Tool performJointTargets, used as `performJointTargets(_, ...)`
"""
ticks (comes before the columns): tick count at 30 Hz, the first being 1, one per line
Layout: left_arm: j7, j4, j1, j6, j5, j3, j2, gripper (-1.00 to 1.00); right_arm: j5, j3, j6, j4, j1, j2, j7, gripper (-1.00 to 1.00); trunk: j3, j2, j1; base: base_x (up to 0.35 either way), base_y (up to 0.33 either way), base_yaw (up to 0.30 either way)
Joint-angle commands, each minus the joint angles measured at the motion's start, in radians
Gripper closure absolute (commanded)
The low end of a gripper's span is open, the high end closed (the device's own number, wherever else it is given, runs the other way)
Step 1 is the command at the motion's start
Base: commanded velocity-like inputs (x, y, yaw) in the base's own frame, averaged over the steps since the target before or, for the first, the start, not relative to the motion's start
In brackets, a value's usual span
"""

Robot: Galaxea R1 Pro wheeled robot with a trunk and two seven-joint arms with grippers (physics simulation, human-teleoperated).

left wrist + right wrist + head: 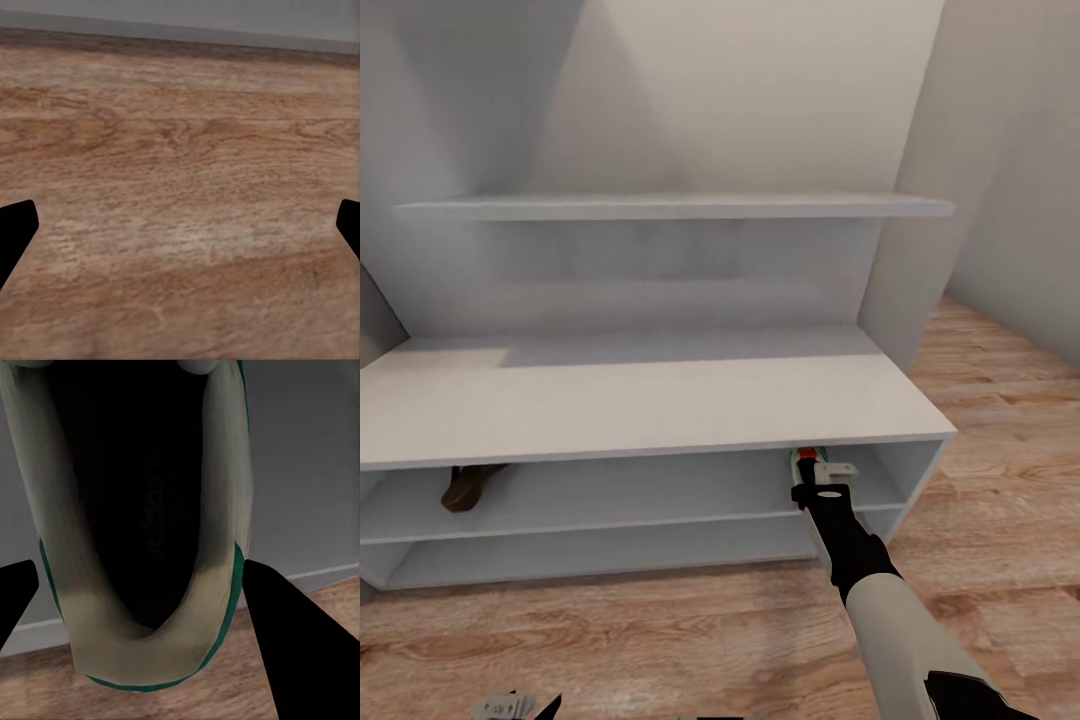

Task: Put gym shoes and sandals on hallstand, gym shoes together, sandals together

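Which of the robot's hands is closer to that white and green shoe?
The right hand, reaching into the rack's upper shelf, holds the gym shoe. The left hand hangs low over bare floor.

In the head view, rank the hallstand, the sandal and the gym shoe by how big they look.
1. Hallstand, by far the largest.
2. Sandal on the upper open shelf.
3. Gym shoe, mostly hidden under the bench top at the right end effector, so its rank is unsure.
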Motion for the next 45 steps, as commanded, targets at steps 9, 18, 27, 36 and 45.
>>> performJointTargets(9, -0.004, 0.0, -0.001, -0.005, -0.011, 0.009, 0.0, -1.0, 0.006, -0.003, 0.005, 0.0, -0.001, 0.001, 0.002, 1.0, -0.001, 0.0, 0.0, 0.183, -0.002, 0.0)
performJointTargets(18, -0.004, 0.0, -0.001, -0.005, -0.011, 0.009, 0.0, -1.0, 0.005, -0.003, 0.006, 0.0, 0.0, 0.001, 0.002, 1.0, -0.001, 0.0, 0.0, 0.079, 0.0, 0.0)
performJointTargets(27, -0.004, 0.001, -0.001, -0.005, -0.011, 0.009, 0.0, -1.0, 0.005, -0.003, 0.006, 0.0, -0.001, 0.001, 0.002, 1.0, -0.001, 0.0, 0.0, 0.006, 0.0, 0.0)
performJointTargets(36, -0.004, 0.0, -0.001, -0.005, -0.011, 0.009, 0.0, -1.0, 0.006, -0.003, 0.006, 0.0, -0.001, 0.001, 0.002, 1.0, -0.001, 0.0, 0.0, 0.004, 0.0, 0.0)
performJointTargets(45, -0.004, -0.001, -0.001, -0.005, -0.01, 0.009, 0.0, -1.0, 0.007, -0.003, 0.006, 0.0, -0.001, 0.001, 0.002, -1.0, -0.001, 0.0, 0.0, 0.068, 0.0, 0.0)
